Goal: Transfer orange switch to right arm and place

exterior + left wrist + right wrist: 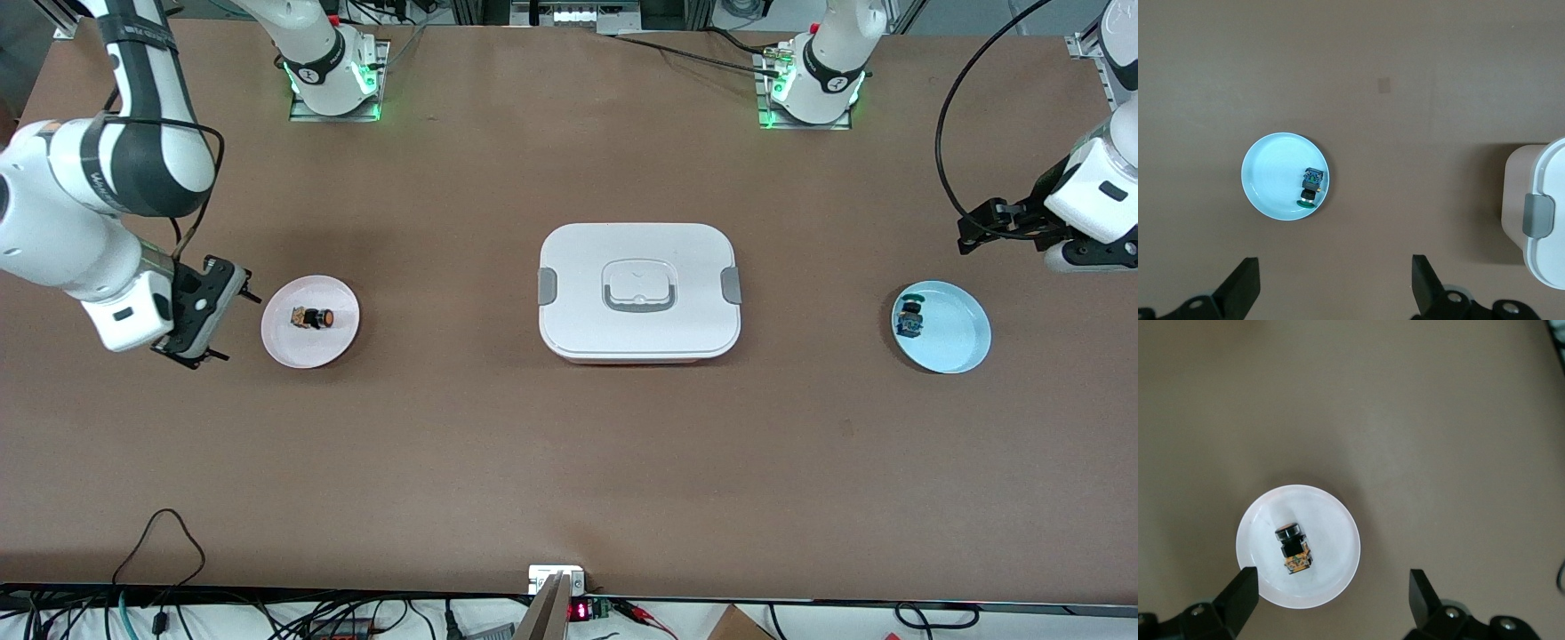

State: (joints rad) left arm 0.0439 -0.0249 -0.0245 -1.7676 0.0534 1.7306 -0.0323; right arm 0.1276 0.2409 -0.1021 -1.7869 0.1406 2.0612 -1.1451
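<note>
The orange switch (314, 317) lies on its side in the pink plate (342, 300), toward the right arm's end of the desk from the white lidded box (638, 302). My right gripper (212, 313) hangs just beside this plate, fingers spread and empty; the left gripper (1335, 287) waits wide apart near the blue plate (965, 324). I judge I should centre over the switch body, turn across its narrow width, and descend slowly.

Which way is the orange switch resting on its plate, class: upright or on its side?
On its side: the orange switch lies flat on the pink plate, cap pointing sideways.
</note>
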